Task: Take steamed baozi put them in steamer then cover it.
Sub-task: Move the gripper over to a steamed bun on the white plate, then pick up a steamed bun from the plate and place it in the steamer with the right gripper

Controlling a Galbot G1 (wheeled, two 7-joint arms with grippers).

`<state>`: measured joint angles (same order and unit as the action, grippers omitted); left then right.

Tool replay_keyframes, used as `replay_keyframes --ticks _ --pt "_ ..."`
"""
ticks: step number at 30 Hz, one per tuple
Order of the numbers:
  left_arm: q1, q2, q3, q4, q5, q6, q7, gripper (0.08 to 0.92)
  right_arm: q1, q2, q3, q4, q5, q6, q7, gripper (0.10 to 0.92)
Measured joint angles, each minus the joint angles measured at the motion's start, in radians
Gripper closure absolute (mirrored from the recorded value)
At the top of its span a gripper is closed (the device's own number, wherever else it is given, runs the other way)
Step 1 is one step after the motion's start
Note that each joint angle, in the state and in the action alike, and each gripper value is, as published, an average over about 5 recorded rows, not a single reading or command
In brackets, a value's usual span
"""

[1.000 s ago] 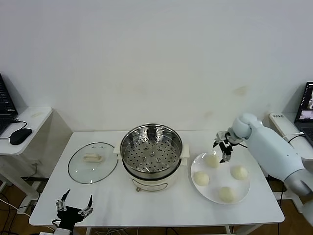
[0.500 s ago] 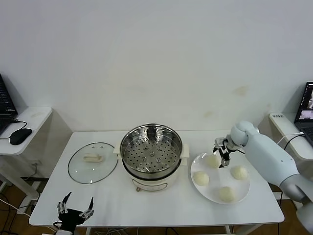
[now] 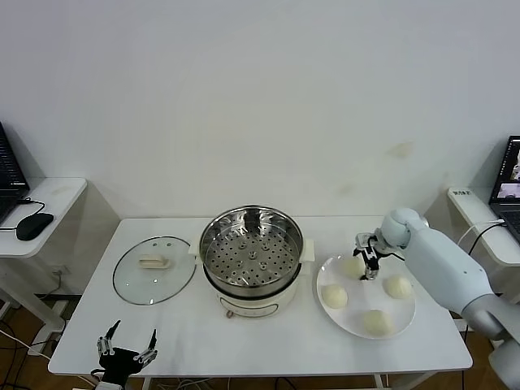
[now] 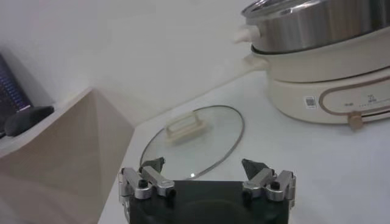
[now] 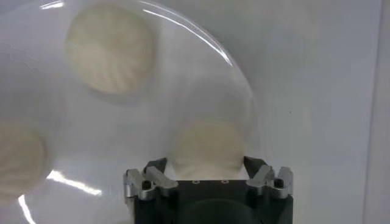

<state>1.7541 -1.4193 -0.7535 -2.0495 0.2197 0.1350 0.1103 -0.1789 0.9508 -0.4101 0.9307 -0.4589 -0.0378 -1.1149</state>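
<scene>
Four cream-white baozi lie on a white plate (image 3: 349, 321) at the table's right: one at the back (image 3: 353, 266), one at the right (image 3: 397, 286), one at the left (image 3: 334, 296), one at the front (image 3: 376, 322). My right gripper (image 3: 368, 253) is open and hangs just above the back baozi (image 5: 208, 146), its fingers on either side of it. The steel steamer (image 3: 251, 251) stands empty on its cream pot base in the middle. The glass cover (image 3: 154, 269) lies flat on the table to its left, also in the left wrist view (image 4: 194, 140). My left gripper (image 3: 126, 348) is open, parked above the table's front left part.
A side desk (image 3: 41, 195) with a black mouse (image 3: 33, 225) stands at the far left. A laptop (image 3: 509, 175) sits at the far right. The plate lies close to the table's right edge.
My right gripper has dropped lower and closer over the back baozi. My left gripper has sunk slightly at the front left.
</scene>
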Motion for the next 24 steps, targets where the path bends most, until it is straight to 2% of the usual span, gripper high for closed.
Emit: replay_keyframes --ticks 6,15,24 --pt "-0.003 0.000 0.003 0.005 0.000 -0.001 0.000 0.177 0.003 -0.011 0.001 0.007 0.015 -0.006 -0.003 0.395" --pt "-0.018 -0.002 0.016 0.016 0.000 -0.002 -0.003 0.177 0.047 -0.050 -0.012 0.047 0.084 -0.022 -0.031 0.402" --pt "-0.025 0.000 0.017 0.009 0.006 0.005 -0.011 0.177 0.225 -0.070 -0.099 0.078 0.239 -0.022 -0.095 0.399"
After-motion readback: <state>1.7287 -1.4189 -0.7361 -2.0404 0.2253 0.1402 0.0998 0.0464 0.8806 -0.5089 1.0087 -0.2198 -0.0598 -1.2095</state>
